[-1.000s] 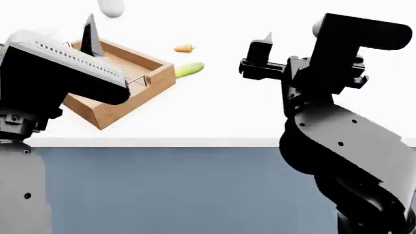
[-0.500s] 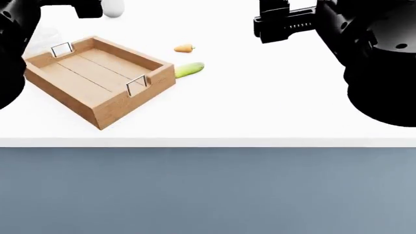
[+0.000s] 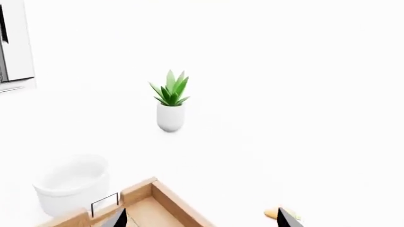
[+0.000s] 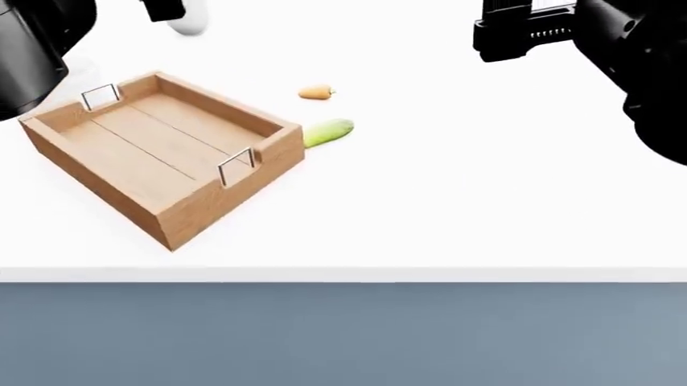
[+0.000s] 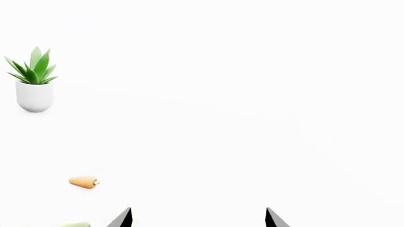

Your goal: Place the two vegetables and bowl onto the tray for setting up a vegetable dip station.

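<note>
The wooden tray (image 4: 161,153) lies empty at the table's left, a wire handle at each short end. Beyond its far right corner lie the orange carrot (image 4: 314,92) and the green cucumber (image 4: 327,133), its one end against the tray's side. The white bowl (image 3: 73,182) shows clearly only in the left wrist view, just beyond the tray's corner (image 3: 151,203). My left gripper (image 3: 200,221) is open in the air above the tray's far end, with the carrot (image 3: 275,213) by one fingertip. My right gripper (image 5: 198,220) is open and empty, with the carrot (image 5: 83,182) and the cucumber's tip (image 5: 75,225) off to one side.
A green plant in a white pot (image 3: 170,101) stands at the table's back, beyond the tray; it also shows in the right wrist view. My left arm (image 4: 32,40) and right arm (image 4: 612,40) fill the head view's upper corners. The table's front edge (image 4: 343,275) runs across.
Both arms have lifted from the middle of the head view to its upper corners, uncovering the whole tray. The head view has shifted, so the tray and vegetables sit lower in it.
</note>
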`<state>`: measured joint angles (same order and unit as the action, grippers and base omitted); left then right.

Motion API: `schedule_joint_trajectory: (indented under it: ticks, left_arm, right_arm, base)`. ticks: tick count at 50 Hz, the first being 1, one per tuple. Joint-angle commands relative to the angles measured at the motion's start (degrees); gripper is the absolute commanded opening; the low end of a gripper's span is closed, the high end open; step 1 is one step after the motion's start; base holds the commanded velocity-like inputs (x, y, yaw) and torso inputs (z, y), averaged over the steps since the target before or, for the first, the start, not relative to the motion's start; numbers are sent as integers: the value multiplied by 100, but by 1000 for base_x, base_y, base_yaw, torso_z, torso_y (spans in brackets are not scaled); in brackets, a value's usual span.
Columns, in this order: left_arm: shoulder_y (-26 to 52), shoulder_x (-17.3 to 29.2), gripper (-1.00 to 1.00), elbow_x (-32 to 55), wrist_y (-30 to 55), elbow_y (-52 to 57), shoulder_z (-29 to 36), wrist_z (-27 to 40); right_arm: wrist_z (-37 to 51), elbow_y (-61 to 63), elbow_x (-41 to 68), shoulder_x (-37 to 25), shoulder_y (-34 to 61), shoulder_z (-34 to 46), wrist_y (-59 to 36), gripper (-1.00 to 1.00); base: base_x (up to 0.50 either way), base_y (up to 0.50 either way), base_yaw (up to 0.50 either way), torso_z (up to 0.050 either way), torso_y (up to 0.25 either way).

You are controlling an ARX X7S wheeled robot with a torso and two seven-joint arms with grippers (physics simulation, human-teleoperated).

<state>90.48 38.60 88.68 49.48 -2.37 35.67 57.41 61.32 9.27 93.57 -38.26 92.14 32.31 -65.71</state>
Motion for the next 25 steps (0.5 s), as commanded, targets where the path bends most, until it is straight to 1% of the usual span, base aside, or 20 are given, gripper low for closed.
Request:
schedule_joint_trajectory:
  ticks: [1, 7, 25]
  left_arm:
    - [36, -54, 100, -157, -62, -305, 116, -243]
    - [42, -43, 100, -171, -77, -307, 109, -261]
    - [37, -32, 100, -173, -80, -296, 111, -260]
  right_arm:
    - [-349, -28, -156, -61, -30, 102, -43, 100]
    - [-396, -47, -178, -38, -53, 159, -58, 100]
    - [-414, -17, -163, -59, -59, 184, -34, 100]
  base:
    - [426, 379, 0, 0, 0]
    - [335, 456, 0, 0, 0]
    - [203, 500, 0, 0, 1]
